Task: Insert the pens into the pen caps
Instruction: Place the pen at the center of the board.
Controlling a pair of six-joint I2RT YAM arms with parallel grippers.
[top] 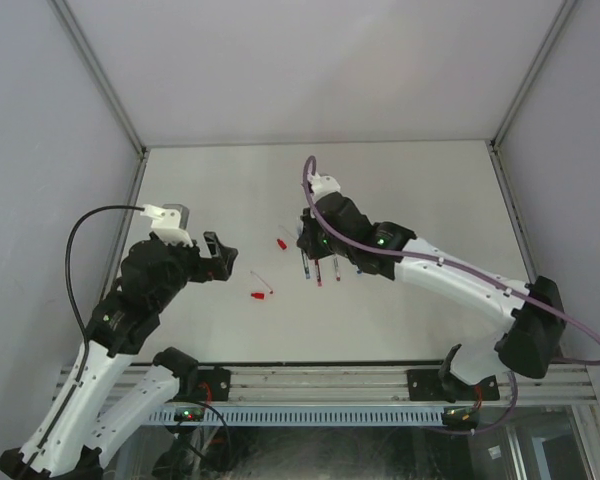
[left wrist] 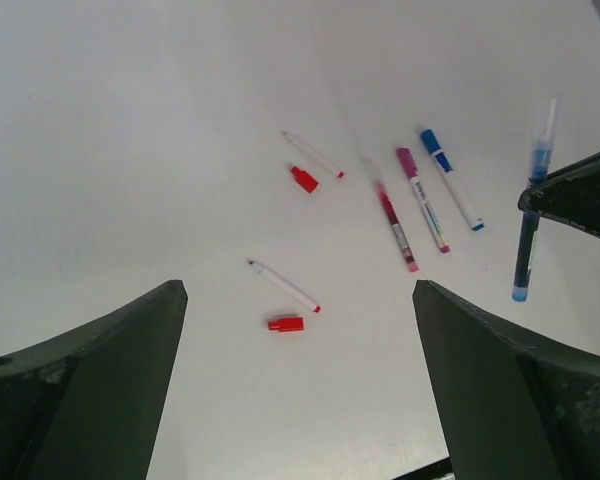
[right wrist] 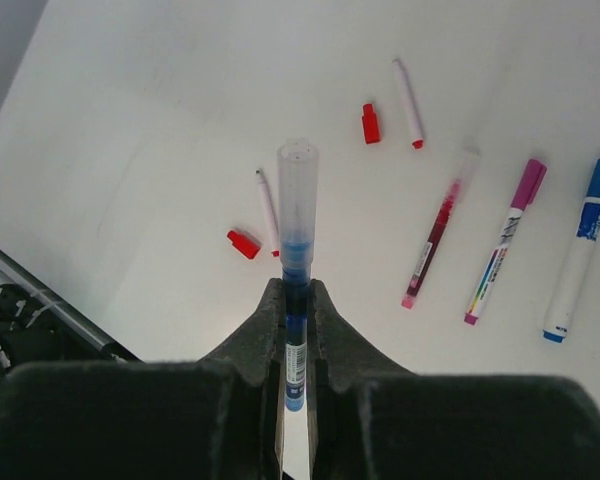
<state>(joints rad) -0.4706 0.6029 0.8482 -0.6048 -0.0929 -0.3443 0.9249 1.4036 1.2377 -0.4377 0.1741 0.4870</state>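
Left tool (top: 222, 257) wide open and empty, above the worktop (top: 420, 190) left of centre. Right tool (right wrist: 295, 300) clamped on a blue pen (right wrist: 297, 250), clear cap seemingly on. Two bare red pens (left wrist: 285, 287) and two red caps (left wrist: 286, 323) lie mid-worktop, each cap just beside a pen. Three capped pens (left wrist: 422, 198) lie alongside. Pens look light, stiff, slick and likely to roll: take mid-barrel, tip left free. Caps tiny, easily flicked.
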